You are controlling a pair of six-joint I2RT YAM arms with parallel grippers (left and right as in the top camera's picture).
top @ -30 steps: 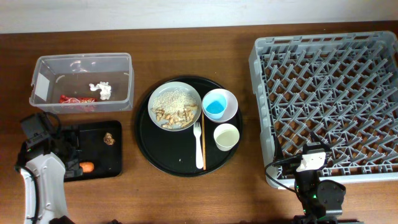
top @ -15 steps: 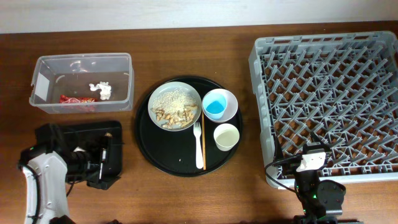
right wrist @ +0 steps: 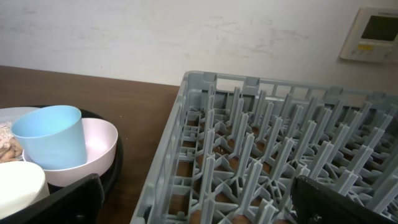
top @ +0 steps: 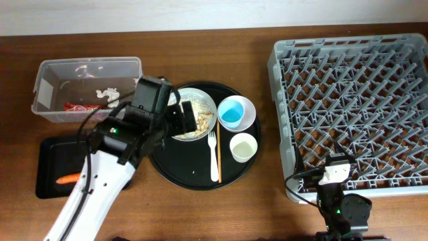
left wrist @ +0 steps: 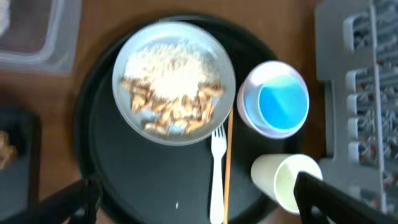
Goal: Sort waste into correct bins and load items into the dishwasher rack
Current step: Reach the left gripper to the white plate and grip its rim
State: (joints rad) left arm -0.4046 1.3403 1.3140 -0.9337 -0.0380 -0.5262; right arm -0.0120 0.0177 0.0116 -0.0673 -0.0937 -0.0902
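My left gripper hangs open over the whitish plate of rice and brownish scraps on the round black tray. It holds nothing; its fingers frame the white fork and the wooden stick. The light-blue cup sits in the pale bowl, and the white cup stands below it. The clear tub holds the red wrapper and the napkin. A carrot lies in the shallow black tray. My right gripper stays open at the rack's near edge.
The round black tray sits mid-table between the bins and the grey rack. My left arm crosses the shallow tray's right side. A brown lump shows at the left edge of the left wrist view. The table's back edge meets a pale wall.
My left arm has swung from the shallow black tray up and right to hover over the plate. The carrot now lies uncovered in that tray. The right arm has not moved.
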